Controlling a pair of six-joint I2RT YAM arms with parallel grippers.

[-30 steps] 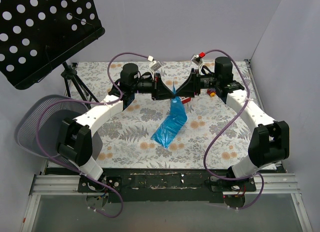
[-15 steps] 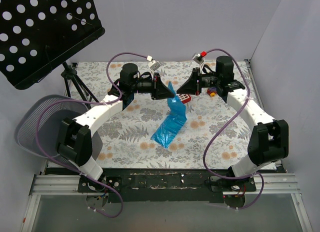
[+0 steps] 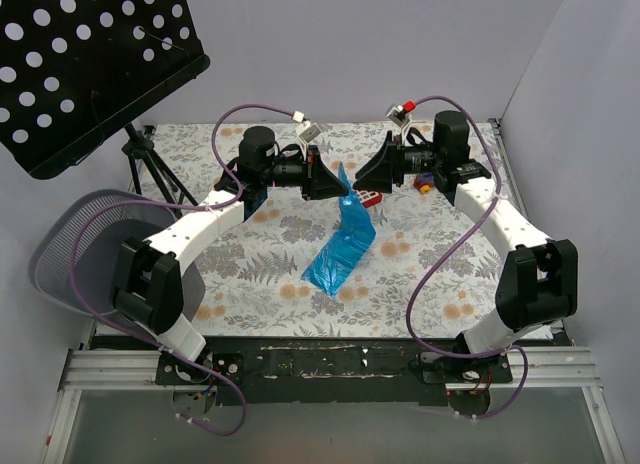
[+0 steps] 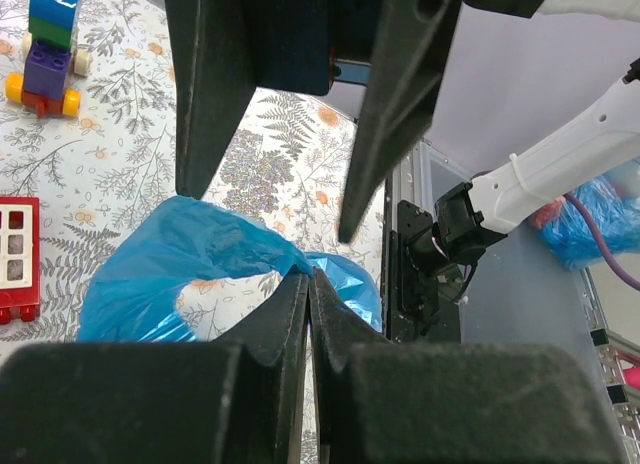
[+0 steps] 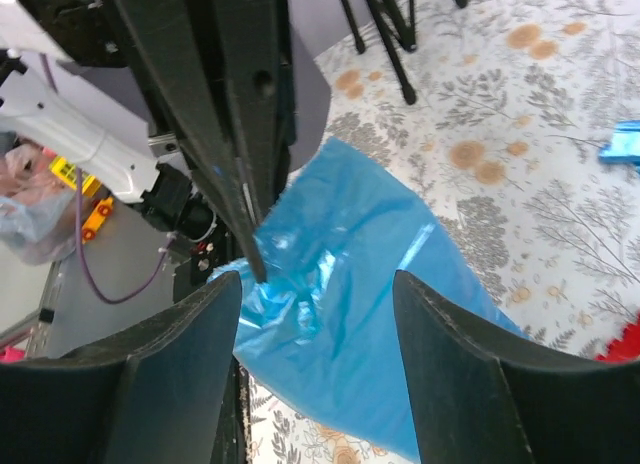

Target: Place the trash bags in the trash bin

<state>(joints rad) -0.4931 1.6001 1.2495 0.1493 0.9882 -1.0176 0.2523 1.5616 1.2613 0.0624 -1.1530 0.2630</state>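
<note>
Trash bag [image 3: 338, 252]: blue film, one long crumpled strip mid-worktop. Lower end lies on the floral worktop [image 3: 260, 269]; upper end is lifted off it and runs up to the left gripper [image 3: 340, 187].

Left gripper: jaws pressed together on the bag's top edge, film pinched between the tips in the left wrist view.

Right gripper [image 3: 364, 177]: faces the left one just across the bag top, fingers spread wide, nothing in them, tips apart from the film.

Red block [image 3: 371, 197]: on the worktop just beside the bag's raised end, under the right gripper. Toy-brick car [image 4: 48, 46] further back.

Trash bin [image 3: 60, 254]: grey mesh, at the far left off the worktop's near-left edge, well apart from the bag. The left arm's forearm and elbow cross between them.

Bare patterned surface shows on both sides of the bag's lower end and toward the near edge. Music stand [image 3: 90, 64] overhangs the back-left corner above the bin. Walls close the back and right edges.
</note>
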